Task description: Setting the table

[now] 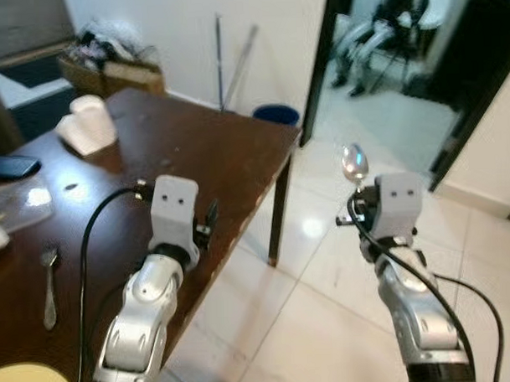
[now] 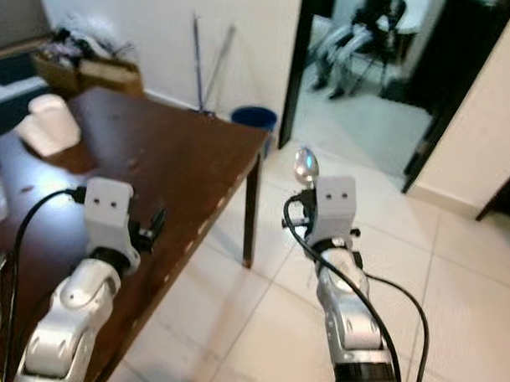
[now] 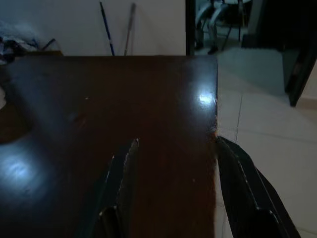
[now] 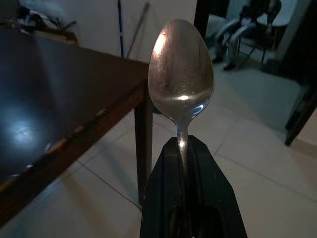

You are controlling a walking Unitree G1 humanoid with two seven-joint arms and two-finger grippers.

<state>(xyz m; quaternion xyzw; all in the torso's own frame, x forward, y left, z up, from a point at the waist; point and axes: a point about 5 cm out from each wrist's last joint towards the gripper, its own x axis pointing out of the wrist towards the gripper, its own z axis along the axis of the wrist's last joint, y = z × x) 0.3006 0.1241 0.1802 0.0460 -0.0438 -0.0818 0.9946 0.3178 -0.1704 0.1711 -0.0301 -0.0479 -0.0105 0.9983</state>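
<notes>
The right gripper holds a metal spoon upright, its two black fingers pressed together on the thin handle just below the bowl. The spoon is polished silver, with an oval bowl that catches a bright glint near its base and a warm reflection along one edge. It hangs over the pale tiled floor, well apart from the dark wooden table and out past its corner. The left gripper hovers above the table's edge, its fingers spread apart with nothing between them. On the tabletop lie a fork, a white holder, a clear plastic lid and a dark phone.
</notes>
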